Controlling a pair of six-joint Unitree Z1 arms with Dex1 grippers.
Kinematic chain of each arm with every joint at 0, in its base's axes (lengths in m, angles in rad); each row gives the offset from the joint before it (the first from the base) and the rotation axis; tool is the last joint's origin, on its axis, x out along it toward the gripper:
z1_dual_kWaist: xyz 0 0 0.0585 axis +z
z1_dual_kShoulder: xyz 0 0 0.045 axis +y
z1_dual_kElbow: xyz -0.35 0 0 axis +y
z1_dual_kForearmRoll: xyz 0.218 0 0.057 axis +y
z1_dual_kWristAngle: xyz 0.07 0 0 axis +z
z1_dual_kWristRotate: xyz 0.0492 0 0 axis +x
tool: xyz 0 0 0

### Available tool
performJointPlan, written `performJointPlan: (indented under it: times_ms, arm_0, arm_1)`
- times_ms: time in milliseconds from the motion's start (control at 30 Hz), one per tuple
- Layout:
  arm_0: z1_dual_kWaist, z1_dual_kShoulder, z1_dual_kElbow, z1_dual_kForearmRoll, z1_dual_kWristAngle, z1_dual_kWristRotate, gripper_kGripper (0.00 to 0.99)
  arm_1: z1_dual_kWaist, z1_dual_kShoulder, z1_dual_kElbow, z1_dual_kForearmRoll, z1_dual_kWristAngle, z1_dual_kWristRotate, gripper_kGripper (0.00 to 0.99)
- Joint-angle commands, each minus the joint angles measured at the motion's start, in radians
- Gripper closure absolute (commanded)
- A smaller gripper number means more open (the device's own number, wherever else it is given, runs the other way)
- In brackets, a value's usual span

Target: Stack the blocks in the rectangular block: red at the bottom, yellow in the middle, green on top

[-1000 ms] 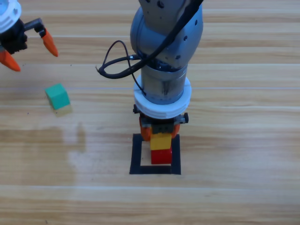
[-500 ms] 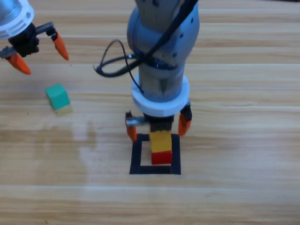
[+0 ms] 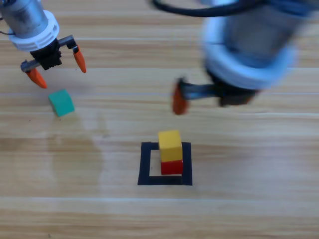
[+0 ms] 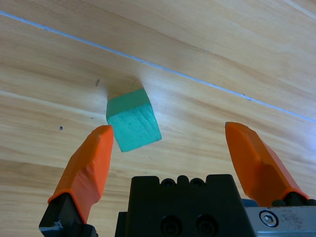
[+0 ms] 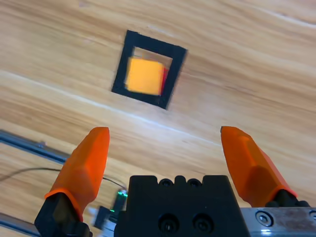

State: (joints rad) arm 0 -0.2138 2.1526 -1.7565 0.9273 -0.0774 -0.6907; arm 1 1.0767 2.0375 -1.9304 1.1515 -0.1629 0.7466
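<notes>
Tabletop: right gripper (image 3: 209, 97) now off yellow (image 3: 170, 145)

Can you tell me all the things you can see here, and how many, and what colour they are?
yellow cube: one, yellow, on top of the red cube.
red cube: one, red, inside the tape square.
green cube: one, teal-green, alone on the table at the left.
tape square: one, black, middle of the table.
table: one, light wood.
left gripper: orange jaws, open, just above the green cube.
right gripper: orange jaws, open, raised clear of the stack.
</notes>
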Motion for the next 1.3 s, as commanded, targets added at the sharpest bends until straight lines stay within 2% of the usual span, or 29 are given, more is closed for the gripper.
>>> performJointPlan:
  times_ms: [33,167,300,400,500,800,1300]
  arm_0:
    - [-0.059,0.047,0.028,0.004,0.033,-0.049,0.028]
    - [-0.076,0.044,0.042,0.010,0.057,-0.090,0.028]
    - [-0.095,0.029,0.057,0.019,0.103,-0.155,0.028]
    - [-0.104,0.016,0.058,0.028,0.149,-0.199,0.028]
    - [-0.104,0.018,0.058,0.035,0.172,-0.219,0.030]
    - [-0.101,0.069,0.043,0.041,0.192,-0.268,0.028]
    - [-0.067,0.168,-0.029,0.041,0.153,-0.262,0.030]
  arm_1:
    - [-0.020,-0.425,0.527,-0.357,-0.015,-0.089,0.000]
    - [-0.066,-0.459,0.685,-0.484,0.023,-0.174,0.000]
    - [-0.066,-0.436,0.751,-0.541,0.009,-0.205,0.000]
    - [-0.066,-0.435,0.837,-0.651,-0.029,-0.242,0.000]
    - [-0.066,-0.442,0.893,-0.725,-0.035,-0.260,0.000]
    - [-0.066,-0.456,0.927,-0.746,-0.038,-0.270,0.000]
    - [-0.066,-0.459,0.942,-0.750,-0.030,-0.273,0.000]
